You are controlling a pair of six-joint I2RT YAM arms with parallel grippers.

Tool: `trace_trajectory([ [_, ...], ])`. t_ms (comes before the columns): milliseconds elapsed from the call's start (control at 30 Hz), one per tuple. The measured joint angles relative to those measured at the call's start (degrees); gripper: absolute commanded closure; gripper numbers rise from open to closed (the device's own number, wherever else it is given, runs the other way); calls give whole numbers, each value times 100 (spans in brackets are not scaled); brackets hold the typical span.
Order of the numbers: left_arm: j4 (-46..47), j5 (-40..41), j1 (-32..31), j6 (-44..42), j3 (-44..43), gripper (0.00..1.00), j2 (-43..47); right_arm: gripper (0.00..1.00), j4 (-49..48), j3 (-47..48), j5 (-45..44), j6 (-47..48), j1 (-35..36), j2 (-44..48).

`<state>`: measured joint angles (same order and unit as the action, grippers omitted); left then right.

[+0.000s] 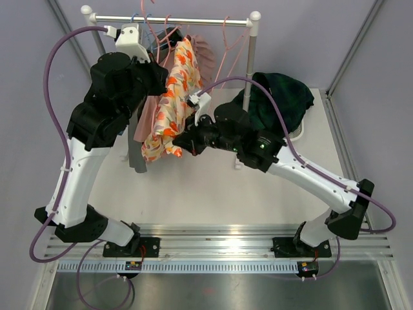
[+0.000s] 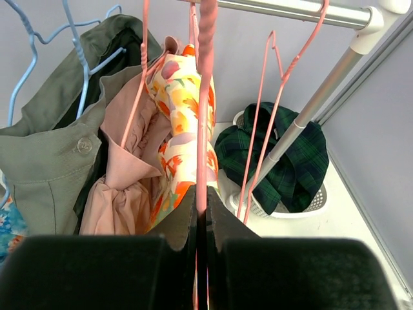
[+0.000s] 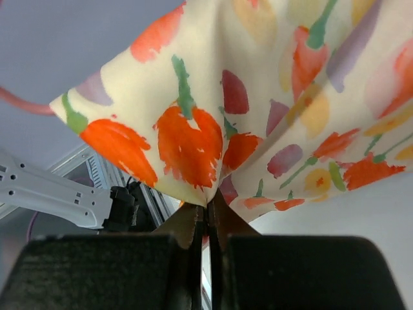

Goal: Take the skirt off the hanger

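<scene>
Above the table (image 1: 213,194), the floral skirt (image 1: 177,97) hangs from its pink hanger (image 2: 205,97) under the rail (image 1: 193,20), left gripper (image 2: 201,219) clamped on the hanger, right gripper (image 3: 208,216) pinching the hem; pulling it off seems yet to come

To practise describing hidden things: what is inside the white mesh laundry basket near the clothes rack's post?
A crumpled dark green plaid garment fills the white mesh laundry basket and spills over its rim. It covers the basket's floor, so anything beneath it cannot be seen.
</scene>
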<state>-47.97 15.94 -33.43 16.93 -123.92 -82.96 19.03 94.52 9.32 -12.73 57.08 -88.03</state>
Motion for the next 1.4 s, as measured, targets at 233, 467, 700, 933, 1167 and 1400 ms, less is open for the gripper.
trace_trajectory([
  [233, 0, 376, -22, -282, 59, 100, 11, 100, 20, -1156, -791, -120, 131, 1644],
  [467, 63, 647, 236, -664, 485, 100, 166, 100, 848, -1384, -1963, -236, 153, 3556],
  [700, 129, 660, 247, -745, 562, 100, 304, 100, 1204, -953, -3427, -39, 153, 4238],
  [933, 118, 527, 245, -719, 874, 100, 702, 100, 658, -219, -4996, 1143, 155, 3595],
  [1167, 151, 461, -90, -649, 1853, 100, 1449, 100, 127, 1248, -5547, 2667, 107, 2133],
  [1400, 129, 319, -155, -581, 2498, 100, 1840, 100, 372, 2586, -4881, 3209, -1751, 1036],
])
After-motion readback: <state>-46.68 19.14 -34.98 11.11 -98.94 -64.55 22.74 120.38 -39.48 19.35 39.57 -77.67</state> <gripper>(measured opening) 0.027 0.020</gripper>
